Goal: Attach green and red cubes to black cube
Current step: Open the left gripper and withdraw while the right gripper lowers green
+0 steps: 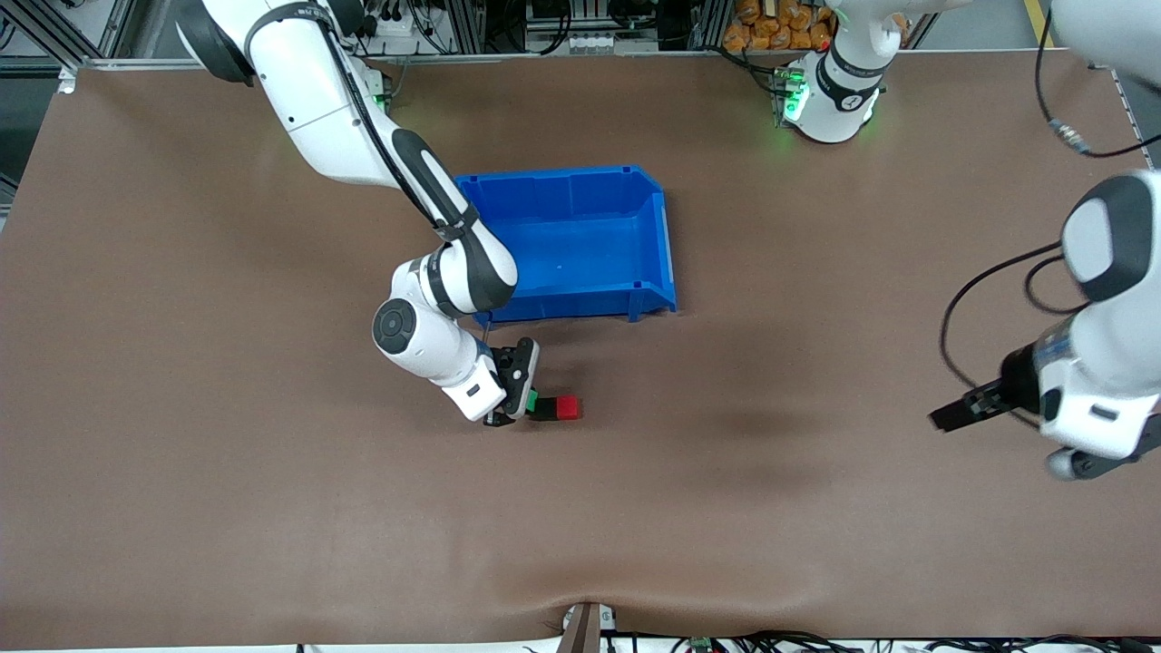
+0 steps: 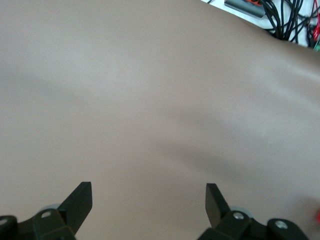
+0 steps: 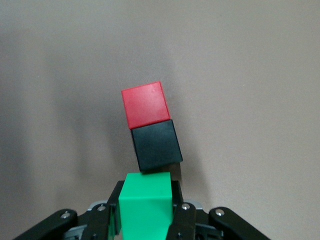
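Near the blue bin [image 1: 580,238], a little closer to the front camera than its front wall, the three cubes sit in a short row on the table [image 1: 272,508]. Red cube [image 3: 145,104] is flush against one face of the black cube [image 3: 156,145]; that joint looks made, so I judge the first half of the task done. Green cube [image 3: 148,202] is clamped between the fingers of the right gripper [image 1: 519,388], jaws closed on its two side faces. In the right wrist view its leading edge meets the black cube's free face, the face away from the red one. The black-red pair sits slightly skewed relative to the green cube, so the faces look not fully square to each other; whether the green joint has seated I cannot tell. Remaining, by my estimate: press green home, straighten if needed, then release. Relative to the jaws, the green cube fills the gap between the fingertips and protrudes ahead of them; the black cube lies just ahead of the fingertips, the red one farther ahead again, all roughly along the gripper's axis. Left gripper [image 2: 149,199] is moving fast, above bare table toward the left arm's end, jaws spread wide, holding nothing, well apart from the cubes.
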Controlling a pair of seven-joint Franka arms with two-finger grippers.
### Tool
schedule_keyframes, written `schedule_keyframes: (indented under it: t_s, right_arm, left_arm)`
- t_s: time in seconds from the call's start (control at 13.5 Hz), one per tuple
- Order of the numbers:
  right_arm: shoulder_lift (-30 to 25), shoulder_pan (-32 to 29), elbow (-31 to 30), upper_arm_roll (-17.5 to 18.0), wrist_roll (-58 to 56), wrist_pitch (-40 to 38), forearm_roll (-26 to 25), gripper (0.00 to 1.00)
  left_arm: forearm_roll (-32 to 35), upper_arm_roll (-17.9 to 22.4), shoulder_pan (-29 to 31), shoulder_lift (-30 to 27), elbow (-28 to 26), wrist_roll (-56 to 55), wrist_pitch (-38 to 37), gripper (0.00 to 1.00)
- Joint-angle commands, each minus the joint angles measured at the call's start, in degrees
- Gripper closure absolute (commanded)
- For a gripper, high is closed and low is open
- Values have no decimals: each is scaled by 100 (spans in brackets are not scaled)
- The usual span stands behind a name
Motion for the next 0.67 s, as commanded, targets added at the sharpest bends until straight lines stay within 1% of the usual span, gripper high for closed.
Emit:
schedule_keyframes:
  t_s: [0.0, 0.22, 0.3, 0.44, 0.52, 0.59]
  right_arm:
    - [164, 72, 214, -56, 54, -8, -18, 100]
    - [243, 71, 302, -65, 54, -8, -18, 100]
    - [287, 72, 354, -65, 54, 1, -26, 100]
    - [357, 72, 469, -65, 54, -8, -114, 100]
    - [366, 72, 469, -65, 54, 1, -132, 100]
    - [366, 72, 469, -65, 54, 1, -132, 91]
  left_arm:
    - [173, -55, 259, -609, -192, 638, -431, 0]
    - [76, -90, 330, -1101, -227, 1281, -1115, 0]
    - [-63, -108, 313, -1198, -236, 1552, -1318, 0]
    - [-109, -213, 312, -1365, -306, 1809, -1495, 0]
    - [-117, -222, 382, -1427, -437, 1827, -1496, 0]
    - [-126, -213, 444, -1454, -508, 1810, -1496, 0]
